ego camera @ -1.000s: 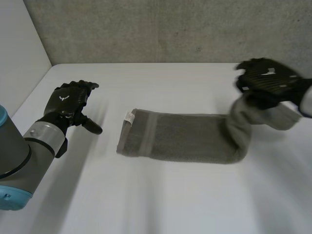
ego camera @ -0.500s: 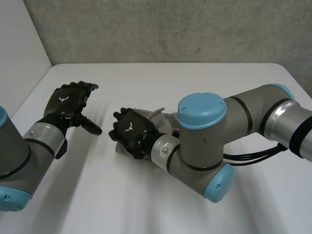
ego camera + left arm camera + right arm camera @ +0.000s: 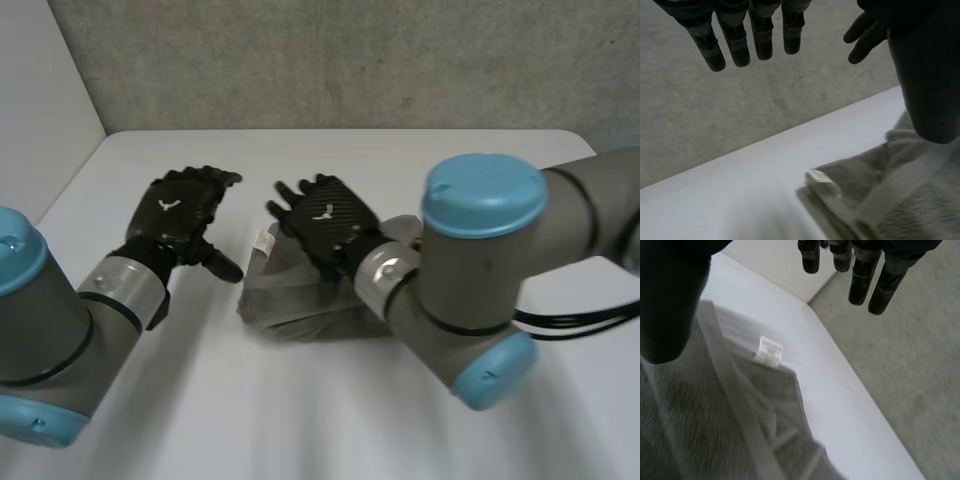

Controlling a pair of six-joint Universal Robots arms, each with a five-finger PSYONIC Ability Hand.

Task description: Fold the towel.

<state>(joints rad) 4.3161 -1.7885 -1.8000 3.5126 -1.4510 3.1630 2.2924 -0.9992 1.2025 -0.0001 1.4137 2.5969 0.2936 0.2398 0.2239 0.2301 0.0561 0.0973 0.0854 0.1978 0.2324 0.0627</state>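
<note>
Head view, read from the near edge back. At the lower left and lower right of the frame we see the left arm [image 3: 50, 320] and the right arm [image 3: 470, 270], both reaching in over the white table [image 3: 300, 430]. At the centre lies the grey towel [image 3: 295, 310], doubled into a short, thick bundle, with a small white tag [image 3: 265, 242] at its left end. The right hand [image 3: 325, 215] is over that left end, fingers straight and spread, grasping nothing; we cannot tell whether it touches the cloth. To the left of the towel, and apart from it, the left hand [image 3: 178, 212] hangs with relaxed fingers and thumb held out, also empty. A grey concrete wall [image 3: 350, 60] closes the upper part of the frame.

Right wrist view: we see straight fingers [image 3: 860, 280], with the stacked towel edges and the tag under the palm.

Left wrist view: the fingers [image 3: 735, 42] are straight and empty, with the tagged end of the towel beside them.
</note>
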